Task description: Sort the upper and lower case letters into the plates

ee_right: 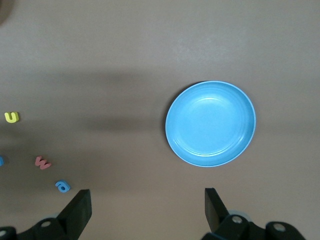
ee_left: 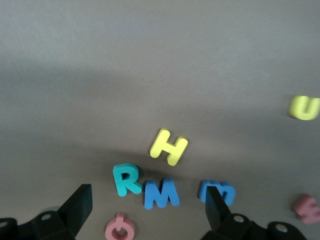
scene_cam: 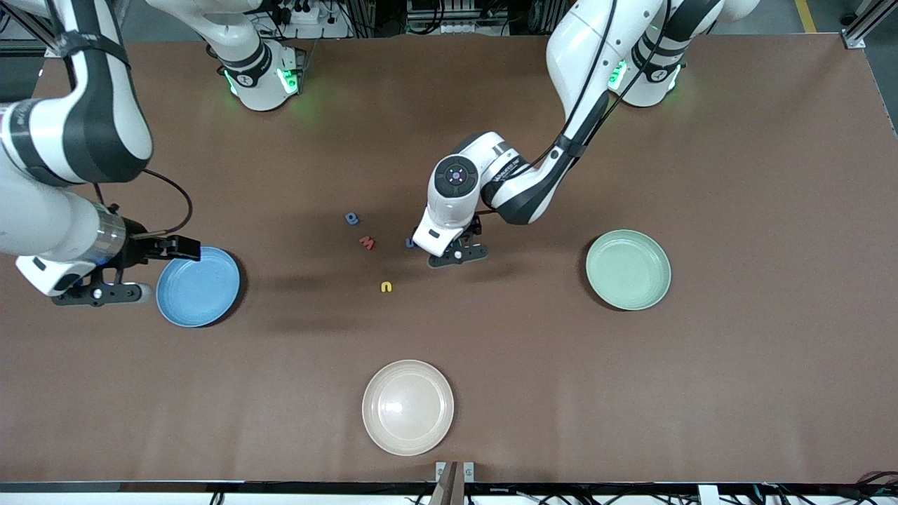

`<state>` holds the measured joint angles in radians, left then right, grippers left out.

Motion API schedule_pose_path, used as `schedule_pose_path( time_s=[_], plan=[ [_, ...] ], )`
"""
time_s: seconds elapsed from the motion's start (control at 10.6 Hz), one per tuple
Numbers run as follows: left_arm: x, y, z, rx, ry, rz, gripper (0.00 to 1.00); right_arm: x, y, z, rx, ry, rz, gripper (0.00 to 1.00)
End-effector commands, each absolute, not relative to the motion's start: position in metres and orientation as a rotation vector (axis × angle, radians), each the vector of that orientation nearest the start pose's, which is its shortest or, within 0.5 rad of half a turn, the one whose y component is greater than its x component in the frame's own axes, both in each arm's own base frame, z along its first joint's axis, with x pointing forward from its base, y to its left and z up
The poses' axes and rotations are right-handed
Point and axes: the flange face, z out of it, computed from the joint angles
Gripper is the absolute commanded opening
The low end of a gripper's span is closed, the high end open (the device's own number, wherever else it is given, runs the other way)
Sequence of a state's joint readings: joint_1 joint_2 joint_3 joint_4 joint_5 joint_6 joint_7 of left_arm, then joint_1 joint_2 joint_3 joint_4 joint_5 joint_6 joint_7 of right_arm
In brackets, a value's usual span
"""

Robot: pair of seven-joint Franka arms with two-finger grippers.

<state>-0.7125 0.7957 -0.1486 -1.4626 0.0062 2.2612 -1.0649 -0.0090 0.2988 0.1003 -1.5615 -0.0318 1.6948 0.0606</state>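
Left gripper, fingers wide, hovers over the letter cluster, hiding most letters from the front; right gripper, fingers wide, waits beside the blue plate.

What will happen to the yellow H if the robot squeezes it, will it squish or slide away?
The yellow H looks thick and matte like foam, so it probably gives a little and feels light. It lies flat on the brown table, so it shouldn't roll. Being small and light, it might slide if only nudged. The left gripper hangs over the letters, jaws open.
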Motion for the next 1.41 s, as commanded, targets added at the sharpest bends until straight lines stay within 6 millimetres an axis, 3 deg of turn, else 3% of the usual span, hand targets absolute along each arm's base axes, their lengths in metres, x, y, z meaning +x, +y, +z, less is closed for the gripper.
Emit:
schedule_pose_path(
  time_s=[0.0,0.28,0.56,0.75,0.94,1.13,1.32],
  plan=[
    [0.481,-0.543,0.198,-3.142,-0.514,0.098,1.0,0.623,0.061,0.455,-3.145,0.04,0.263,1.0],
    [0.476,-0.545,0.192,-3.123,-0.571,0.11,1.0,0.623,0.061,0.445,-3.146,0.049,0.246,1.0],
    [0.467,-0.549,0.172,-3.077,-0.669,0.132,1.0,0.621,0.062,0.432,-3.149,0.08,0.248,1.0],
    [0.463,-0.552,0.168,-3.064,-0.701,0.135,0.9,0.621,0.078,0.431,-3.154,0.15,0.228,1.0],
    [0.46,-0.554,0.167,-3.055,-0.726,0.136,0.86,0.62,0.079,0.426,-3.154,0.15,0.232,1.0],
    [0.46,-0.554,0.168,-3.057,-0.726,0.135,0.73,0.619,0.08,0.424,-3.154,0.147,0.23,1.0],
    [0.462,-0.555,0.164,-3.057,-0.728,0.136,0.67,0.618,0.088,0.425,-3.156,0.176,0.234,1.0]
  ],
)
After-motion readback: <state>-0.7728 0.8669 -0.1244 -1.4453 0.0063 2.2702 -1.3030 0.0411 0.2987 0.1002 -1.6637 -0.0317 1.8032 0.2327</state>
